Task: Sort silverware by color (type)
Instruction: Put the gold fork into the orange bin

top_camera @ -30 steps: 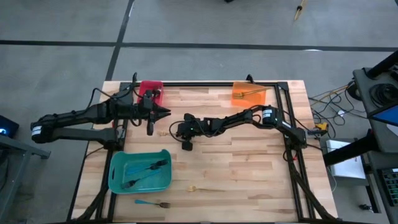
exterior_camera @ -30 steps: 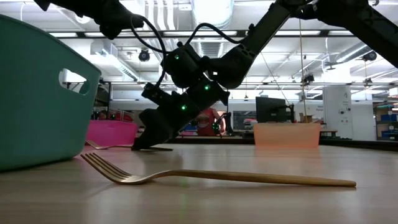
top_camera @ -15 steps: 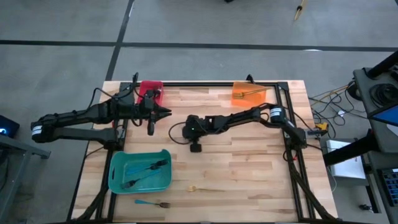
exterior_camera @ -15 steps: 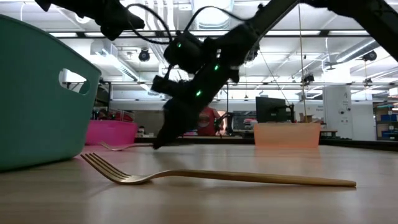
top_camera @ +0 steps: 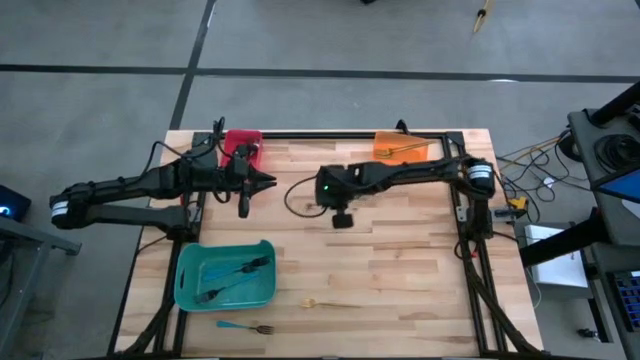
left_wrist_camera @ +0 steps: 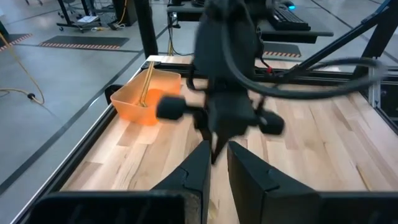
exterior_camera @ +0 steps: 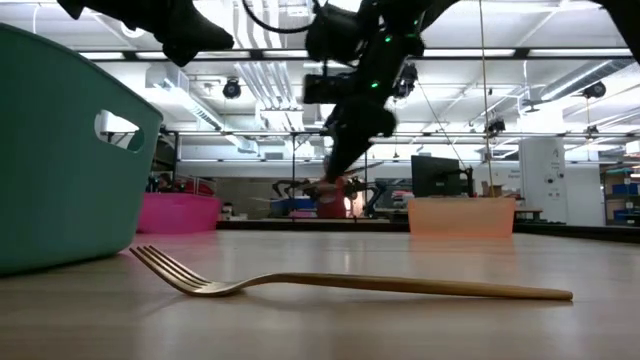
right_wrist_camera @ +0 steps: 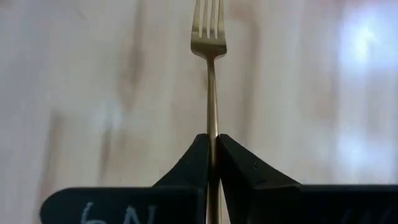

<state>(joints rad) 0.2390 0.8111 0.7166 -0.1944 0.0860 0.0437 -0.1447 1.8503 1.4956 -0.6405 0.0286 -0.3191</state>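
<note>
High view: you are looking at the right gripper (top_camera: 333,192) hanging above the middle of the table (top_camera: 400,260), between the red bin (top_camera: 243,146) and the orange bin (top_camera: 397,150); the fork it is carrying is too thin to make out here. The left gripper (top_camera: 268,181) is waiting just beside the red bin. Blue-handled forks (top_camera: 235,272) are lying in the teal bin (top_camera: 190,262), two gold pieces in the orange bin, one gold fork (top_camera: 330,303) loose near the front edge and one blue fork (top_camera: 246,327) in front of the teal bin.

Low view: you are seeing the right gripper (exterior_camera: 345,135) off the board, its load not readable; the loose gold fork (exterior_camera: 340,284) is lying flat in the foreground.

Left wrist view: the left fingers (left_wrist_camera: 199,163) are standing slightly apart with nothing visible between them, pointing at the right arm (left_wrist_camera: 227,81) and the orange bin (left_wrist_camera: 146,98) beyond it.

Right wrist view: the right fingers (right_wrist_camera: 233,158) are pinching a gold fork (right_wrist_camera: 210,74) by its handle, tines pointing away from the wrist.

Step, as you may judge it: carrying a gold fork towards the orange bin.

Next move: you are likely needing to travel over the orange bin's rim, then let go so it lands beside the gold pieces already there.
</note>
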